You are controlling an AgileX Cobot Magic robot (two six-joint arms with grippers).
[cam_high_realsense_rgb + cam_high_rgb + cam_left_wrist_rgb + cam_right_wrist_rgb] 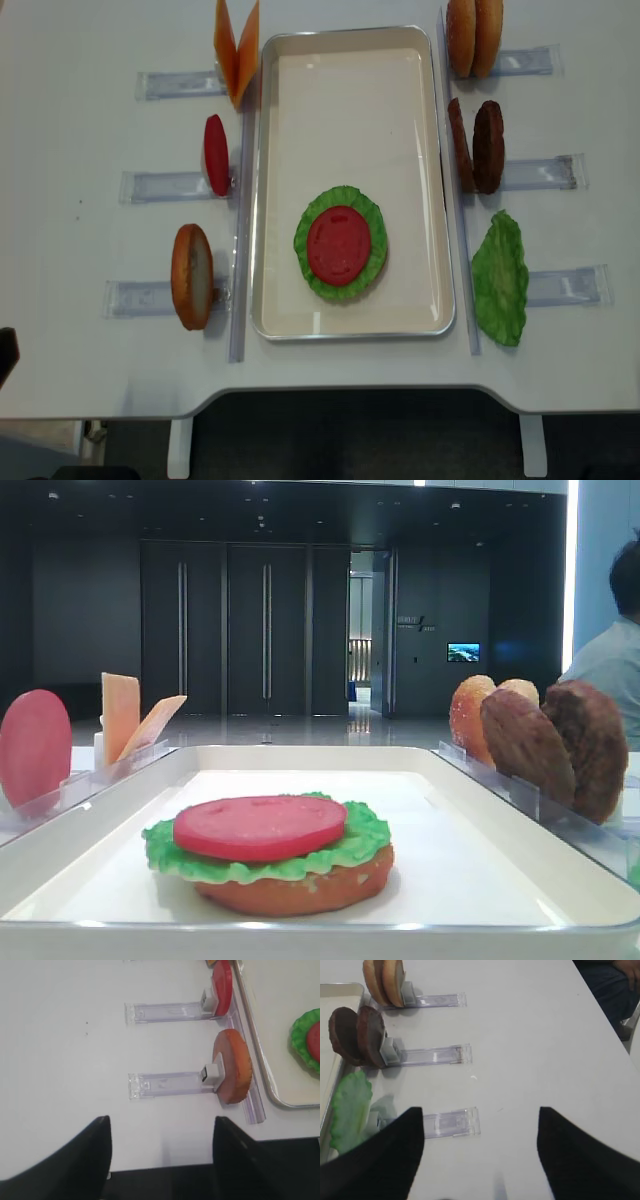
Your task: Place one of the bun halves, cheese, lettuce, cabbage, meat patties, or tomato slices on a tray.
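Your left gripper (159,1157) hangs with jaws spread wide and nothing between them, over bare table (60,1060) short of the clear holders (167,1085); your right gripper (481,1152) is likewise spread and empty, clear of the holders on its own side. Nearest the left gripper stands a bun half (232,1066) on edge in its holder, a tomato slice (222,987) upright one slot beyond. On the tray (350,90) sits a stack: bun at the bottom, lettuce (372,215), tomato on top (339,245). Off-tray still: cheese (236,45), two more bun halves (474,37), two meat patties (475,145), a loose green leaf (500,278). Looks like you're between placements, picking the next piece; next move needs you to choose one, likely a patty or cheese, line the jaws across its thin edge, close, lift clear of the holder, set it on the stack.
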